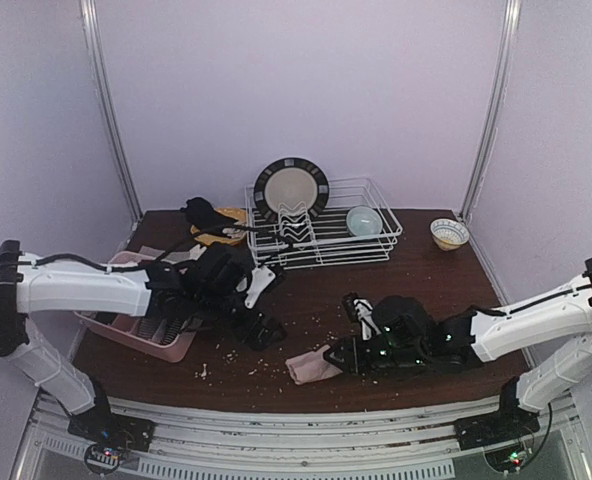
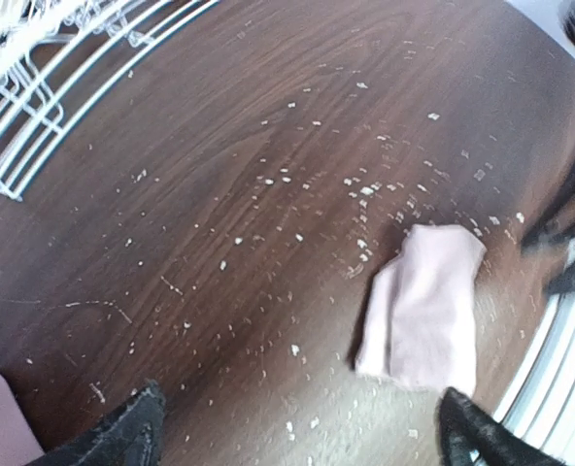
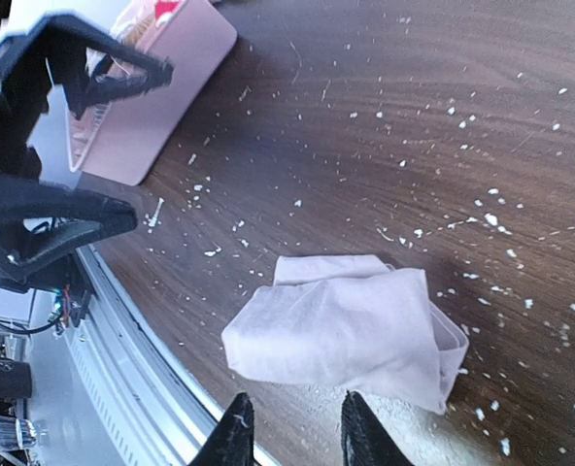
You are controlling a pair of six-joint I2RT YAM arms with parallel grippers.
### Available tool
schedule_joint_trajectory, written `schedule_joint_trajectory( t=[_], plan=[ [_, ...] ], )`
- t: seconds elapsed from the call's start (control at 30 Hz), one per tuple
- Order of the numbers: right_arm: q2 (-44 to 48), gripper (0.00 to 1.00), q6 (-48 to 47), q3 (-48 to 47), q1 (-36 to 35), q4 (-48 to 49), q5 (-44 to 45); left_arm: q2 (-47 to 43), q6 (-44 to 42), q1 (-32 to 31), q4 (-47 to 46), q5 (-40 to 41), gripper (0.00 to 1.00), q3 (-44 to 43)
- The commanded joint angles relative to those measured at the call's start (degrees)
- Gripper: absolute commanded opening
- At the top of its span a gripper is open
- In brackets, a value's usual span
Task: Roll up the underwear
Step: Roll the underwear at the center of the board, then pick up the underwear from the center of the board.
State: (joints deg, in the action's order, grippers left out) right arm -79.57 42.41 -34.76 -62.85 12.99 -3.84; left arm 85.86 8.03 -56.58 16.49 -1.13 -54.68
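Underwear (image 1: 313, 365) — pale pink, loosely folded — lies on the table (image 1: 446, 290) near its front edge, about midway between your arms, among scattered white specks (image 2: 365, 189).

Your right gripper (image 1: 348, 358) sits low, just to the right of the cloth. In the wrist view its fingers (image 3: 231, 437) stand only a little apart and grip nothing, their tips just short of the fabric's edge. Contact: cannot tell.

Your left gripper (image 1: 261, 325) hangs over bare wood to the left of the cloth, jaws spread wide and holding nothing.

Pink bin (image 1: 146, 335) sits under the left arm. The wire rack (image 1: 321, 245) at the back holds a plate (image 1: 291, 190) and a bowl (image 1: 364, 220).
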Motion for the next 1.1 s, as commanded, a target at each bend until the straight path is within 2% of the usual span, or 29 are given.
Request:
schedule_joint_trajectory(
  t=[0.0, 0.1, 0.17, 0.2, 0.37, 0.6, 0.87, 1.07],
  plan=[
    [8.43, 0.31, -0.9, 3.25, 0.06, -8.72, 5.78, -2.84, -10.98, -10.0, -5.01, 5.07, 0.86, -0.98],
    [14.7, 0.32, -1.3, 5.47, 0.8, -12.99, 8.66, 4.84, -16.26, -17.95, 4.71, 11.88, 0.75, -9.24],
    [18.57, 0.32, -1.49, 6.55, 1.49, -15.23, 9.68, 10.94, -17.04, -19.93, 9.73, 13.23, 0.68, -14.17],
    [20.05, 0.32, -1.57, 6.92, 1.84, -16.2, 10.07, 13.59, -17.34, -20.52, 11.22, 14.02, 0.68, -15.86],
    [26.42, 0.33, -1.79, 8.01, 3.05, -21.26, 11.08, 23.33, -17.47, -21.21, 15.82, 17.52, 0.73, -23.24],
    [31.71, 0.34, -1.59, 9.45, 3.69, -23.67, 11.72, 28.63, -17.46, -20.74, 14.9, 23.74, 0.83, -26.29],
    [33.16, 0.34, -0.91, 10.71, 3.77, -23.75, 11.53, 30.44, -15.84, -17.82, 14.27, 21.48, 0.81, -26.11],
    [32.9, 0.34, -0.67, 10.75, 3.86, -23.07, 10.83, 32.08, -13.9, -14.34, 14.48, 10.32, 0.75, -25.3]
  ],
)
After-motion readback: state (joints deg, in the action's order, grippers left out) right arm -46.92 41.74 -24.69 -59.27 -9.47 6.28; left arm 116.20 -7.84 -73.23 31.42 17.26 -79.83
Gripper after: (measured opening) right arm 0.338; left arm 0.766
